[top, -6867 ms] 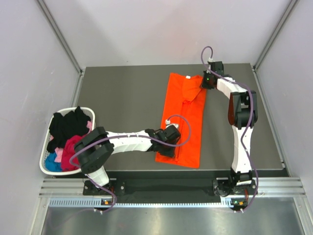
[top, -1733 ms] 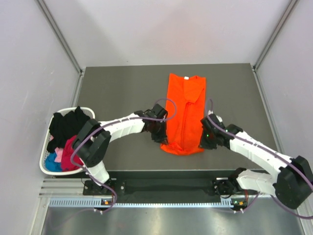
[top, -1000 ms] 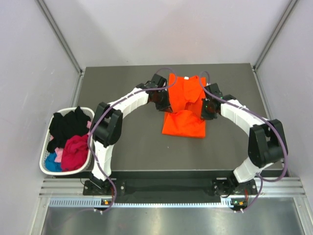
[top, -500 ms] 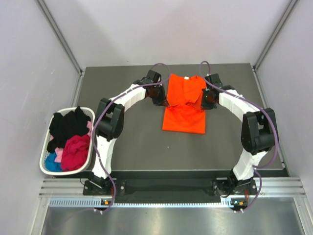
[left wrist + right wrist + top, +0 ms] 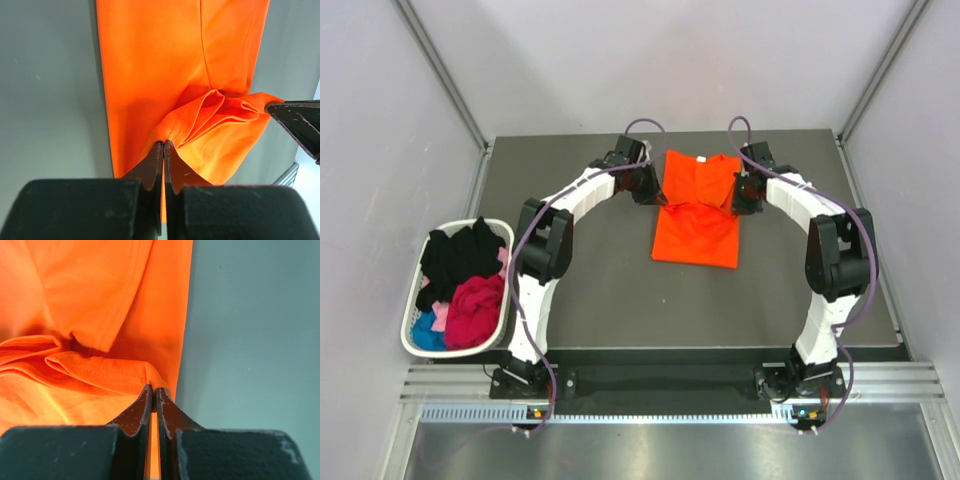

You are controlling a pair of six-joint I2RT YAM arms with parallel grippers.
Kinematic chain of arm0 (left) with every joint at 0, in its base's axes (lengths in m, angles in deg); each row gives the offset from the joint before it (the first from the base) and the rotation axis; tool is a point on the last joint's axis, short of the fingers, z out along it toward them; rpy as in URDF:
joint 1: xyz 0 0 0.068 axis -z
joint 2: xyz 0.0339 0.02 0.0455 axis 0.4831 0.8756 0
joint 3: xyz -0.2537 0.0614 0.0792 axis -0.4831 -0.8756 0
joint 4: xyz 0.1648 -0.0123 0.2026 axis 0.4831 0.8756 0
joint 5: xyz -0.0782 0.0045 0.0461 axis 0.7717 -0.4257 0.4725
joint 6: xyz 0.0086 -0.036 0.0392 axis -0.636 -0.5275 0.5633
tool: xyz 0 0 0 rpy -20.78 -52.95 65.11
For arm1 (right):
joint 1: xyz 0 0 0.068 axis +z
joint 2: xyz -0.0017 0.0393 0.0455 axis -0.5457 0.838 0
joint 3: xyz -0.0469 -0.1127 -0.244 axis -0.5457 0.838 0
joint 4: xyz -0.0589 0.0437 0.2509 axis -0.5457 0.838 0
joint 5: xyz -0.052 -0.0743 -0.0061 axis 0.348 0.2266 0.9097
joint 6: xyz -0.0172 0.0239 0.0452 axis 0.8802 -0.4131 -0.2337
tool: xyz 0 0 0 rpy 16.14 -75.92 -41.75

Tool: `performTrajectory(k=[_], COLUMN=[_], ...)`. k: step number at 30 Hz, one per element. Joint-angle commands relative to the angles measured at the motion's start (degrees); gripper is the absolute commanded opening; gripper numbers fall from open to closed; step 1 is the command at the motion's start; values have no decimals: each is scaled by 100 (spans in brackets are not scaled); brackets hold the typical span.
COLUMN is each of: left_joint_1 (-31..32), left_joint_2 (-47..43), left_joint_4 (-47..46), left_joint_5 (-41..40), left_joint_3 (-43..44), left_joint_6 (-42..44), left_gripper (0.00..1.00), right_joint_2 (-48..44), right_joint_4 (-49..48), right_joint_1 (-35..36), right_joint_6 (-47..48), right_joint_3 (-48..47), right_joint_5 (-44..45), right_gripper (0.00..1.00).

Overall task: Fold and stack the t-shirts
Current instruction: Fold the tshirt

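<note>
The orange t-shirt (image 5: 697,215) lies as a narrow strip at the far middle of the table, its near end folded back over itself towards the collar. My left gripper (image 5: 651,190) is shut on the folded hem's left corner (image 5: 170,135). My right gripper (image 5: 741,195) is shut on the hem's right corner (image 5: 150,376). Both hold the hem a little above the lower layer (image 5: 145,65), about halfway up the shirt. The small white neck label (image 5: 701,157) shows at the far edge. Black, magenta and blue t-shirts (image 5: 460,285) sit in a basket at the left.
A white laundry basket (image 5: 412,345) hangs off the table's left edge. The dark table (image 5: 570,290) has metal rails at left and right and grey walls behind. The right gripper's finger (image 5: 300,120) shows in the left wrist view.
Both grippers have carried the shirt's near hem away from me over the shirt, from the near edge to about its middle. The shirt is now shorter.
</note>
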Motion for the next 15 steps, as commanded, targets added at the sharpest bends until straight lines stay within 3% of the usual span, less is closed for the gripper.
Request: performTrajectory(k=[1,13,14,15], left_joint_1=[-87,-192,-209,-236], left_joint_2=[156,605,605,614], left_joint_4=[-394,-491,-491,-482], left_joint_5=[57,242,207,189], left_joint_3=[296,753,745,745], left_joint_6=[58,14,14,14], left_gripper=[0,0,2,10], right_joint_2=[130,464,517,561], right_joint_4=[-182,-200,-226,-226], right_joint_1=[-82,-152,-152,-144], right_joint_6=[104,157,166,166], right_joint_3=[-382,-707,-734,-804], right_joint_5=[-73,-20,-29,-46], right_gripper=[0,1,1,2])
